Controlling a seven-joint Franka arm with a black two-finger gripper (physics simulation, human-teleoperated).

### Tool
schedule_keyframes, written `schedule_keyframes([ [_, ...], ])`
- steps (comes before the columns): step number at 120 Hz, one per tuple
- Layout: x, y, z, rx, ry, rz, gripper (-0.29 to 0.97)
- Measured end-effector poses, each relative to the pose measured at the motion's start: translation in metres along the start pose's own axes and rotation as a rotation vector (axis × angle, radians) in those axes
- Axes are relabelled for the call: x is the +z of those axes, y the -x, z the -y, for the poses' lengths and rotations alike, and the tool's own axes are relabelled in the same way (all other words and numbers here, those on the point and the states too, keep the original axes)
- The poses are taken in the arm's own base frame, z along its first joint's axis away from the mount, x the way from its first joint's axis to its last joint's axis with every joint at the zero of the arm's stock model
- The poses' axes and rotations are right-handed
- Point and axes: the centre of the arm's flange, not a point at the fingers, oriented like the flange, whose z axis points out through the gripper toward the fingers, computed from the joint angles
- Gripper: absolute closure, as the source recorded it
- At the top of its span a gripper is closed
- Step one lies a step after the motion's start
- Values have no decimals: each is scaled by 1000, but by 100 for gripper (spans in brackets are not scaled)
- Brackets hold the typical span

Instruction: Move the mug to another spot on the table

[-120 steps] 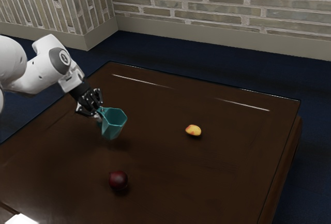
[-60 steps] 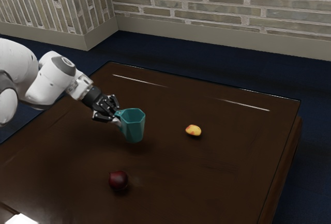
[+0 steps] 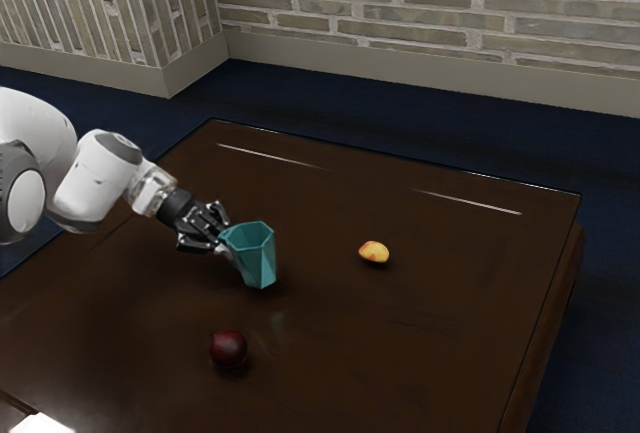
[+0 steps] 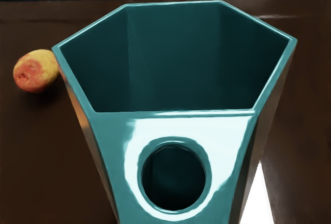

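My black fingers (image 3: 210, 225) grip the glossy teal hexagonal mug (image 3: 255, 256) by its handle side, tilted and low over the dark wooden worktop (image 3: 450, 283), apart from the yellow-red fruit (image 3: 374, 251) and dark red apple (image 3: 228, 349), which I judge leaves a clear landing spot

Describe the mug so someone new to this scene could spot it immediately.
Start at the dark wooden table below the brick wall, then follow the white arm in from the exterior view's left to its black gripper. The teal mug is held there, tilted. It is the only teal, six-sided thing; its neighbours are a dark red fruit and a yellow-red fruit.
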Motion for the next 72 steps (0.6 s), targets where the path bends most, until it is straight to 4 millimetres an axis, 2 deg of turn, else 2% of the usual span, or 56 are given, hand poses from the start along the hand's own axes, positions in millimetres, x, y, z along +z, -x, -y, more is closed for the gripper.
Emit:
schedule_keyframes([
  [44, 3, 19, -6, 24, 15, 10, 72],
  [53, 4, 20, -6, 29, 21, 13, 64],
  [72, 5, 21, -7, 42, 35, 26, 33],
])
